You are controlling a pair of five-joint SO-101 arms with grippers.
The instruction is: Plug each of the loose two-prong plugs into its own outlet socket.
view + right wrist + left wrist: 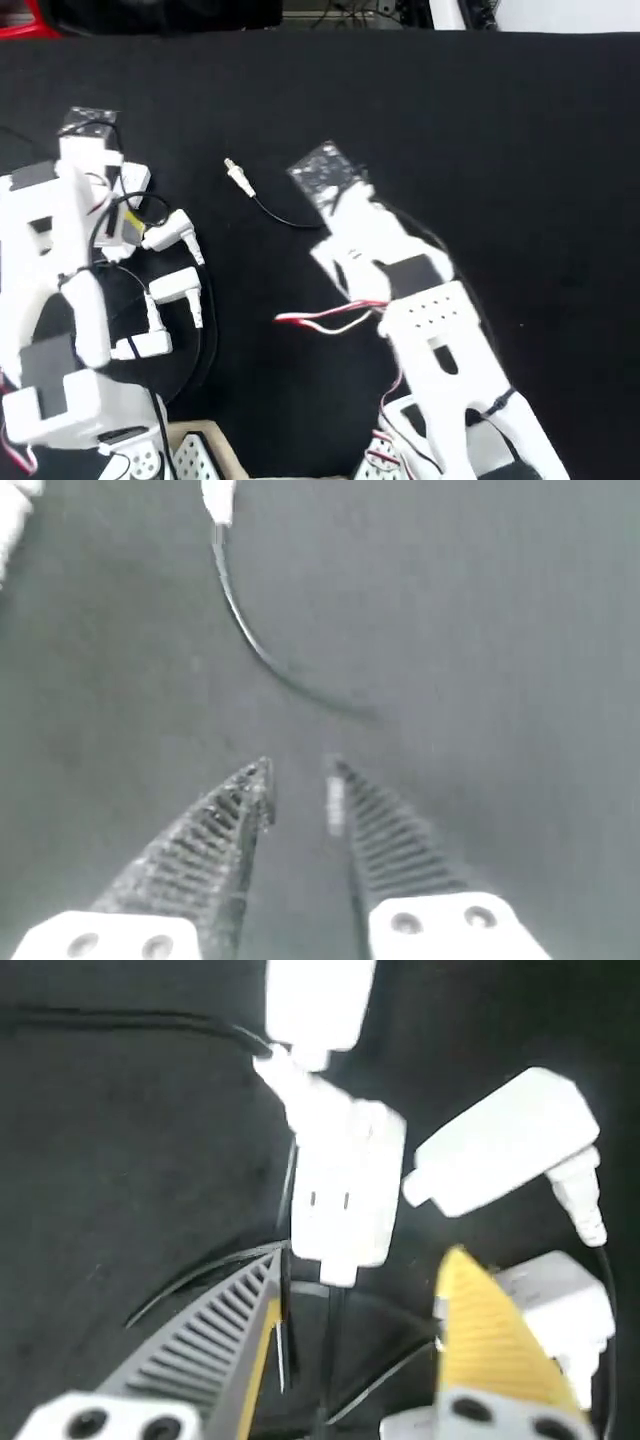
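A small loose two-prong plug [238, 178] lies on the black table, its thin black cable [280, 216] curving toward my right gripper [320, 172]. In the right wrist view that plug [218, 500] and cable [262, 655] lie ahead of my right gripper [298, 775], which is narrowly open with nothing between its fingers. My left gripper [365, 1255] is open just short of a white outlet block with two slots [345, 1195]. More white blocks sit beside it [500, 1145], beyond it [320, 1000] and by the yellow finger [480, 1340]. From above, the blocks [172, 232] cluster at the left arm.
Black cables [195, 350] loop around the white blocks near the left arm's base. A red and white wire bundle [320, 318] hangs off the right arm. A tan box edge [200, 440] sits at the table's front. The far and right parts of the table are bare.
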